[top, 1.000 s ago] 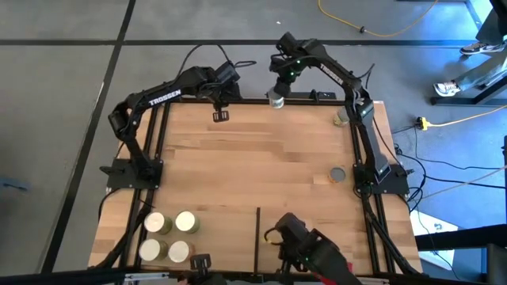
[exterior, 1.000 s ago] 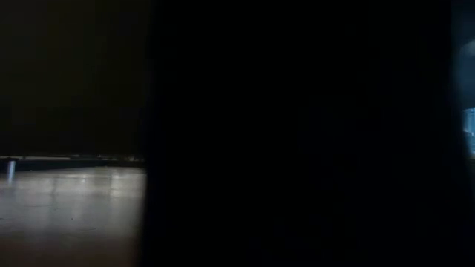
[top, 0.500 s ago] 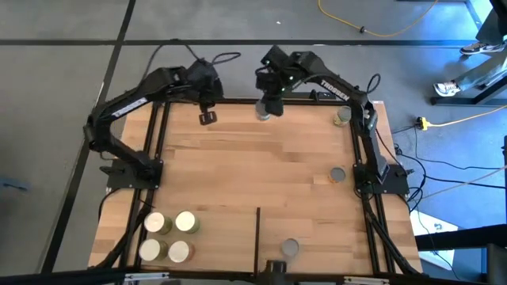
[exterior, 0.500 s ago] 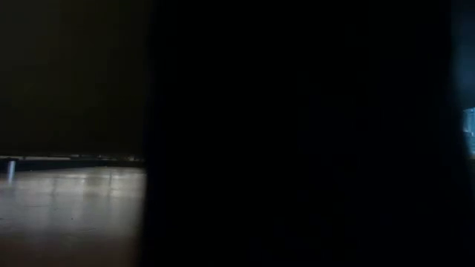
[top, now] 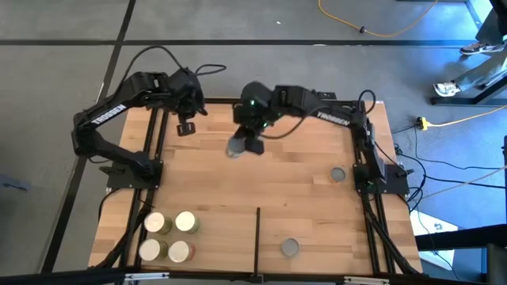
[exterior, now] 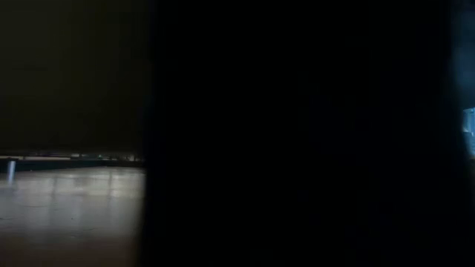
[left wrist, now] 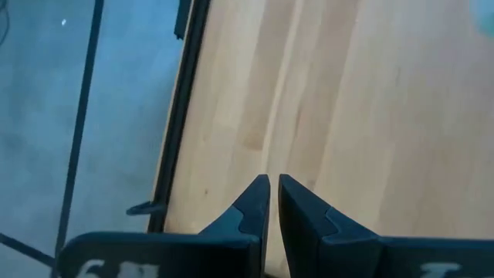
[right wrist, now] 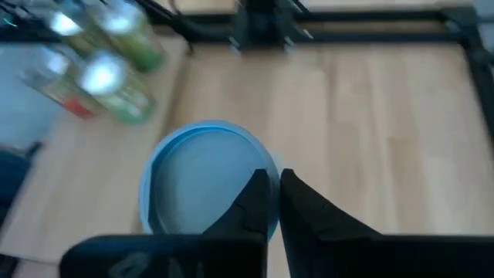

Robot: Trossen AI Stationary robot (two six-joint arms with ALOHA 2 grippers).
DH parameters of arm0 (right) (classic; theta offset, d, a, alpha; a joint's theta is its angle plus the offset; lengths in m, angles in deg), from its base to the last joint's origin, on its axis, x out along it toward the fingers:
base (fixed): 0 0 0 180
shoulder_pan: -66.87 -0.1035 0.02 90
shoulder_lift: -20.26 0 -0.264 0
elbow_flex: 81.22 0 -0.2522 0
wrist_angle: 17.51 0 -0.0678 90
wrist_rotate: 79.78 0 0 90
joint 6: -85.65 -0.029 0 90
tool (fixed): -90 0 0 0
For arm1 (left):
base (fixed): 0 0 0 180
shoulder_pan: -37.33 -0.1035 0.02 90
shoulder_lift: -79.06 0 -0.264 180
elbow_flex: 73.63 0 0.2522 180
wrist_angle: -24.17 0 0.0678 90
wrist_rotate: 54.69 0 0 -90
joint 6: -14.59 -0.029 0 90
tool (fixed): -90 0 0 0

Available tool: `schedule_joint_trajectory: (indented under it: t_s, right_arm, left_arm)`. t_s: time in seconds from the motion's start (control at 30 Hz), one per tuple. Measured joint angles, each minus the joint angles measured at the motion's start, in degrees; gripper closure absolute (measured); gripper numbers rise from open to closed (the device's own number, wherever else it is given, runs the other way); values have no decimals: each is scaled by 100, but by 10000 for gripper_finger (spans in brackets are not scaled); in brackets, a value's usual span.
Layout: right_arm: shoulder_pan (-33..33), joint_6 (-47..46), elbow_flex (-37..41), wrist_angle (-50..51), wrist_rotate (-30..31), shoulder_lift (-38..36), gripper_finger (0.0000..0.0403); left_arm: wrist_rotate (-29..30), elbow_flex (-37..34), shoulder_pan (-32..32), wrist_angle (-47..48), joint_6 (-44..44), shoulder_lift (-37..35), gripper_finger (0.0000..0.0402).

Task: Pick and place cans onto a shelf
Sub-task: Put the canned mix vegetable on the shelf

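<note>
My right gripper is over the far middle of the pale wood shelf and is shut on a short can with a round grey top, which also shows in the right wrist view. My left gripper hovers empty at the far left; its fingers are shut. Several cans with pale tops stand on their bases at the near left. One grey-topped can stands right of the thin black divider strip, another by the right rail. My right gripper has the can at the edge of its round top, and the fingertips close on the raised rim there. The fingers come from above, slanting down. The can sits below the fingers with its top up. It is clear of the wood.
Black frame rails run along the left, right and far sides of the wood, with arm mounts at both sides. A dark thing close to the low camera blocks most of that view. Bare wood lies in the middle.
My right gripper has carried the can from the far rail toward the table's left and near edge, high over the wood. My left gripper has gone toward the table's left edge. A dark thing at the near edge has gone, and a grey-topped can stands there now.
</note>
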Motion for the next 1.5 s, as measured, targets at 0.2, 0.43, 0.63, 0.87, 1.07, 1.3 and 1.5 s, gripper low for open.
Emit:
schedule_joint_trajectory:
  t_s: [0.2,0.43,0.63,0.87,1.07,1.3,1.5]
  right_arm:
    - [-604,-583,62,-707,3,0,386]
    - [-926,-707,236,-766,-172,184,386]
    - [-1002,-369,240,-874,-1224,574,386]
    - [-1012,128,252,-1328,-2322,1052,386]
    - [-993,429,243,-1368,-2505,1140,386]
    - [-907,499,243,-1334,-2482,1128,386]
    - [-801,128,243,-1236,-2047,1128,386]
  left_arm:
    - [-468,0,199,40,16,-291,378]
    - [-771,-1,550,117,567,-710,381]
    - [-753,4,799,127,1099,-965,381]
    - [-751,2,932,107,1618,-1096,381]
    - [-750,0,936,100,1658,-1101,381]
    - [-746,0,934,49,1673,-1063,381]
    - [-746,1,934,-46,1825,-1022,381]
